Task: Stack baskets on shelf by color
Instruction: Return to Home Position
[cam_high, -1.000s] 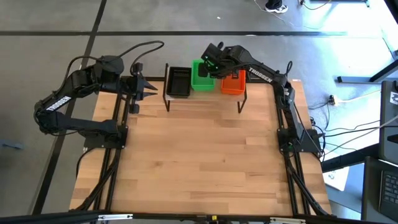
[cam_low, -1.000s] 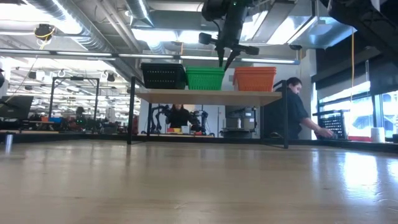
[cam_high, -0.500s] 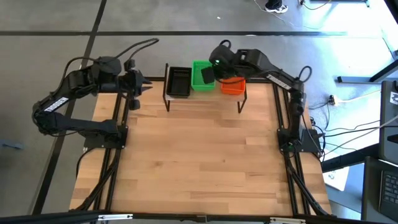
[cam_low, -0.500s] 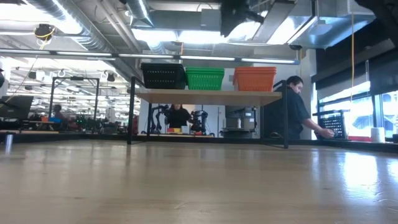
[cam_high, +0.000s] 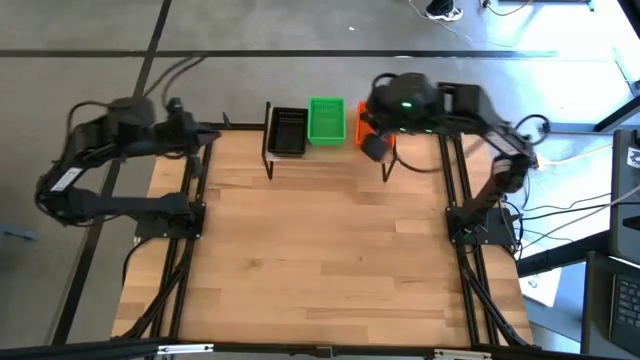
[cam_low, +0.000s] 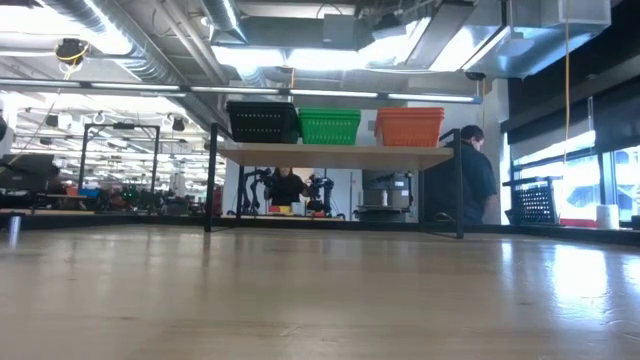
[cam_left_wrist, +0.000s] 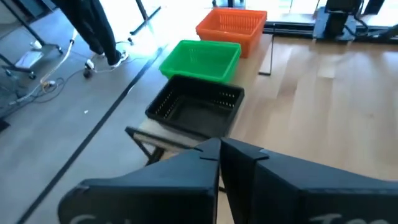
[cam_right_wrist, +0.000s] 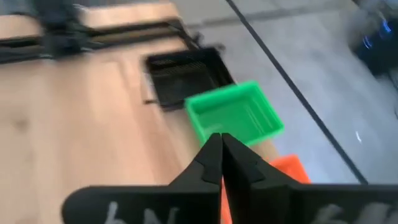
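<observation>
Upper centre of high view: shelf (cam_high: 325, 158) holds black baskets (cam_high: 288, 131), green baskets (cam_high: 326, 118) and orange baskets (cam_low: 409, 126), unchanged. Right end effector (cam_right_wrist: 222, 138), closed, has drawn back rightward. Left end effector (cam_left_wrist: 220, 142), closed, has drawn back leftward.

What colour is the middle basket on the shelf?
The middle basket is green, clearest in the low view.

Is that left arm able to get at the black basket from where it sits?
Probably yes. The left gripper, shut, faces the black basket at its end of the shelf with nothing between them; the right gripper hangs by the orange basket, well clear.
</observation>
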